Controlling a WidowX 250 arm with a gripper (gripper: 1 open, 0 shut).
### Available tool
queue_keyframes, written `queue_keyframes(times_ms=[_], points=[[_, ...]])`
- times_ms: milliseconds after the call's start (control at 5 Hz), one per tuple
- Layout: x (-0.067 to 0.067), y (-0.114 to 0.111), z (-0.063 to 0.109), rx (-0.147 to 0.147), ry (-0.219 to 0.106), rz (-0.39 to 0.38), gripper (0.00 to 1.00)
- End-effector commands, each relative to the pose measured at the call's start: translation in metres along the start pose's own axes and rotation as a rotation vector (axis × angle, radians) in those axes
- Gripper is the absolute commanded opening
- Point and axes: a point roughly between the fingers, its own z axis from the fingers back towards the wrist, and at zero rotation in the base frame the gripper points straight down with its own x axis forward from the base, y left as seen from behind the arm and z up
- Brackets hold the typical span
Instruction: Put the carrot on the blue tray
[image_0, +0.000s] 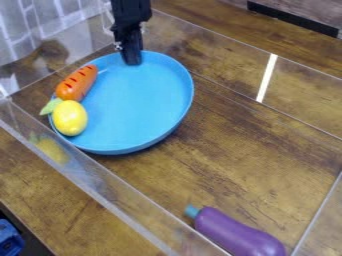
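Carrot (76, 83) and lemon (68, 121) sit along the blue tray's (134, 110) left edge; the claw (131, 60), narrow, is at its far rim.

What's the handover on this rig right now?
Tool: shut, at the far rim of the blue tray; no food in it.
Carrot: at the tray's left edge in the picture, leafy end toward the lemon, which is also at that edge.
Eggplant: on the table, away from the tray.
Done: carrot looks to be on the tray, near the rim.
Left: likely just confirm it rests inside the rim, then back the tool off.
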Motion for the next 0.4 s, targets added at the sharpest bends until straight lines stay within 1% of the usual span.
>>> queue_keyframes(times_ms=[0,200], points=[[0.0030,-0.0039,0.0319,0.086,-0.018,-0.053,0.00],[-0.0034,0.0044,0.0295,0.069,-0.022,-0.091,0.00]])
